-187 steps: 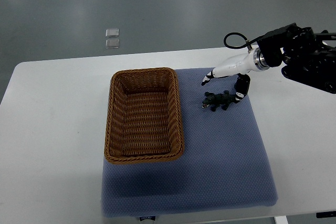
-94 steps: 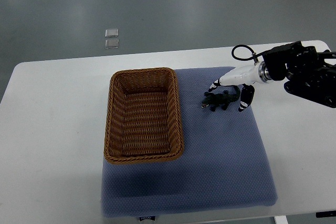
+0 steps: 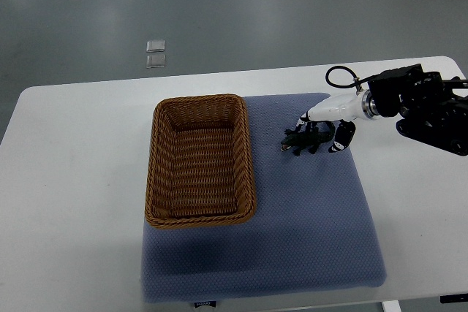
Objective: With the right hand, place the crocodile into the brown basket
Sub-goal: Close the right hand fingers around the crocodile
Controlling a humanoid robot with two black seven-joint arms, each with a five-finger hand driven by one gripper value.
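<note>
**Right hand over the crocodile, basket empty beside it**

I see the right hand (image 3: pixel 326 126) reaching in from the right edge, its white fingers (image 3: pixel 342 137) curved down around the tail end of the crocodile (image 3: pixel 301 141). I cannot tell whether they actually pinch the toy or only bracket it; they are at least touching or just beside it. The crocodile lies flat on the blue mat (image 3: pixel 307 217), dark green, its snout pointing toward the brown basket (image 3: pixel 201 159). The basket sits on the mat's left part, just beside the toy but not touching it, and I see nothing inside. The mat rests on the white counter (image 3: pixel 73 180). Two small clear squares (image 3: pixel 156 53) lie on the floor beyond the counter.
</note>
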